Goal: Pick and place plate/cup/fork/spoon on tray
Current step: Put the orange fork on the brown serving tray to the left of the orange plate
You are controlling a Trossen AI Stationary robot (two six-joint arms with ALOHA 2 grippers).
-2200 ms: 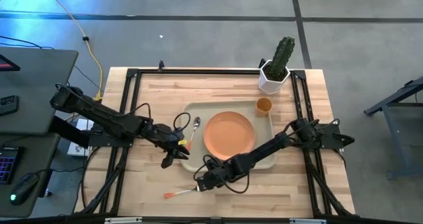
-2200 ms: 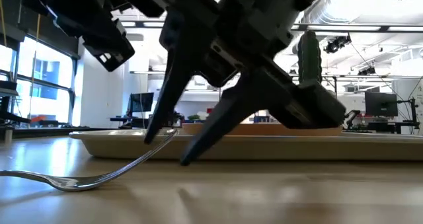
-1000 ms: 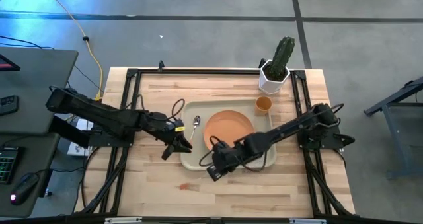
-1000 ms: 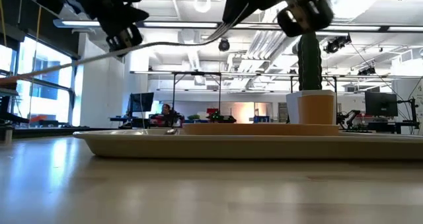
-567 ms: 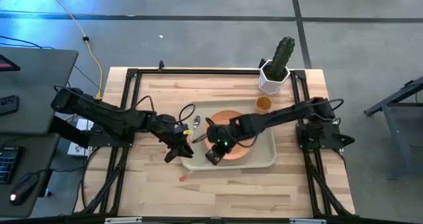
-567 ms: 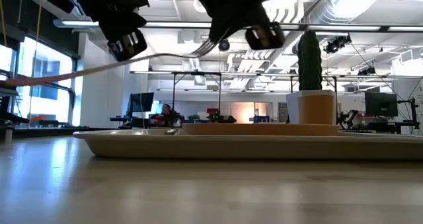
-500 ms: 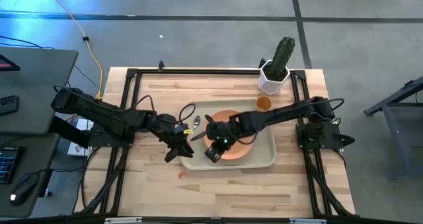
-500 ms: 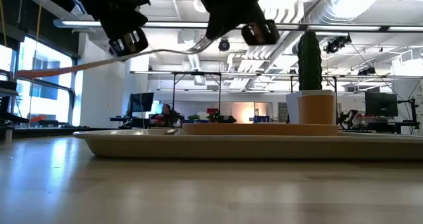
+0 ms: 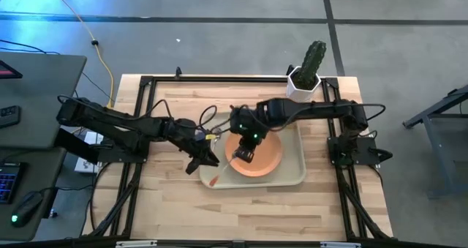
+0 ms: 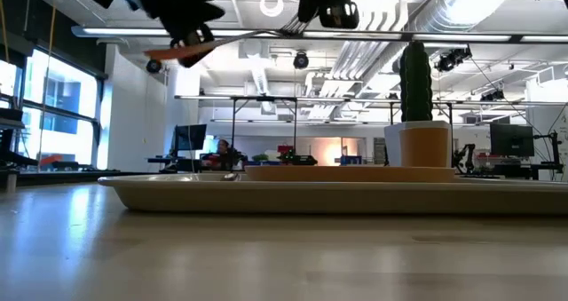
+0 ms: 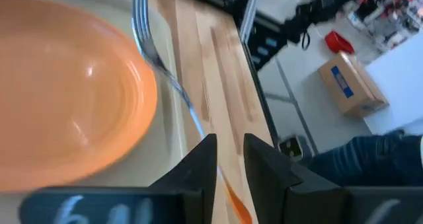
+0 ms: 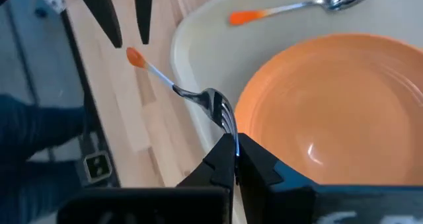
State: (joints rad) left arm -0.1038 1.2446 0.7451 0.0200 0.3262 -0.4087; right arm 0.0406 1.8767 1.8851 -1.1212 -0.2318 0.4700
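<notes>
My right gripper (image 9: 239, 155) hangs over the orange plate's (image 9: 265, 157) left part, shut on the fork (image 9: 223, 171). The fork is in the air, its orange handle end (image 12: 133, 56) out over the beige tray's (image 9: 296, 173) near-left rim. My left gripper (image 11: 230, 161) is at that handle end, open by a narrow gap, with the handle (image 11: 223, 183) just beyond its fingertips. The spoon (image 12: 297, 6) lies on the tray left of the plate. The orange cup (image 10: 426, 146) shows only in the low view; the right arm hides it from above. My right gripper pinches the fork by its prong end (image 12: 223, 117) between its two fingers. They come from above, slanting in from the far right. The fork is lifted clear and nearly level, its handle a little lower and pointing near-left. My left gripper's fingers (image 11: 201, 161) stand just short of the fork's handle; they do not touch it.
A white pot with a cactus (image 9: 304, 83) stands at the far right corner. Black frame rails (image 9: 146, 94) run along the table's sides. Bare wood (image 9: 241, 211) lies between the tray and the near edge. A person's legs (image 11: 370, 161) show beyond the table.
My right gripper has carried the fork up and toward the far edge, from beside the tray's near rim to over the plate. The handle now points near-left. My left gripper has moved right and up toward the handle end.
</notes>
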